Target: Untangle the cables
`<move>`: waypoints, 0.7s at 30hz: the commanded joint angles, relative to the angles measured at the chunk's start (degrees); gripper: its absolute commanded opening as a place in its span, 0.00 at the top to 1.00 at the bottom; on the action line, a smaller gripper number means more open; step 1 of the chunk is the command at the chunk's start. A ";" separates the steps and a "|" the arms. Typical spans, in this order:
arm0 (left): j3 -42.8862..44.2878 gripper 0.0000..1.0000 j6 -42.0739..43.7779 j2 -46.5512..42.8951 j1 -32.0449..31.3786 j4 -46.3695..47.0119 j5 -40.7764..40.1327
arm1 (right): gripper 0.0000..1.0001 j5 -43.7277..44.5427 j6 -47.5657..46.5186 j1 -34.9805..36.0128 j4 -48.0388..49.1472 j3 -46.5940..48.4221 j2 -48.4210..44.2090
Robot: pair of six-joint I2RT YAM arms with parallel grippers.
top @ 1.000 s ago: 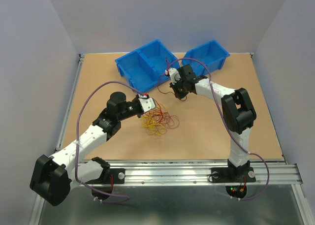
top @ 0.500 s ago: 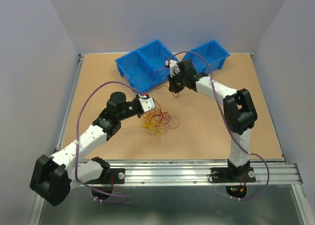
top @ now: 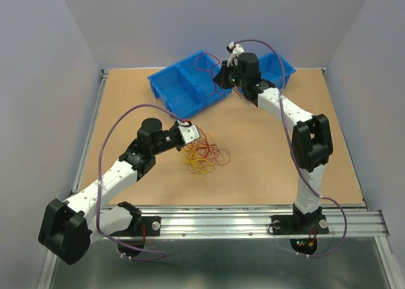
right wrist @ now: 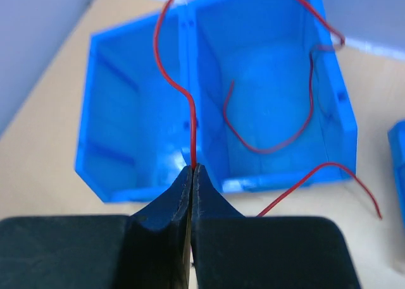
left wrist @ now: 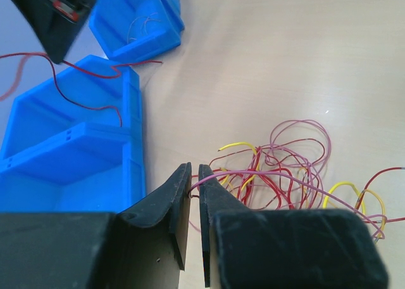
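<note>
The cables lie as a loose tangle (top: 205,155) of red, yellow and pink strands on the wooden table. My left gripper (top: 192,141) sits at the tangle's left edge. In the left wrist view its jaws (left wrist: 195,175) stand almost together, pinching a pink strand (left wrist: 266,174) that leads into the tangle (left wrist: 285,169). My right gripper (top: 221,79) hangs raised over the two-compartment blue bin (top: 174,86). In the right wrist view it is shut (right wrist: 193,169) on a single red cable (right wrist: 190,112). That cable loops up and trails down into the bin's right compartment (right wrist: 272,147).
A second, smaller blue bin (top: 278,67) stands at the back right, behind the right arm. The two-compartment bin (right wrist: 126,188) lies directly below the right gripper. Grey walls close in the table on three sides, and a metal rail (top: 253,222) runs along the near edge.
My right gripper has risen and moved back from the table middle to above the double bin, carrying the red cable with it. The left arm and the tangle have stayed put.
</note>
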 commanded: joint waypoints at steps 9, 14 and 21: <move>1.28 0.78 -0.37 -0.82 -0.20 2.76 -1.07 | 0.99 -1.20 7.30 0.12 11.99 10.68 2.15; 1.28 0.78 -0.37 -0.82 -0.20 2.85 -1.24 | 0.99 -6.30 12.75 -0.76 16.21 13.48 5.14; 1.19 0.78 -0.37 -1.08 -0.11 2.85 -1.15 | 0.99 -11.31 18.81 -0.58 20.76 14.30 6.73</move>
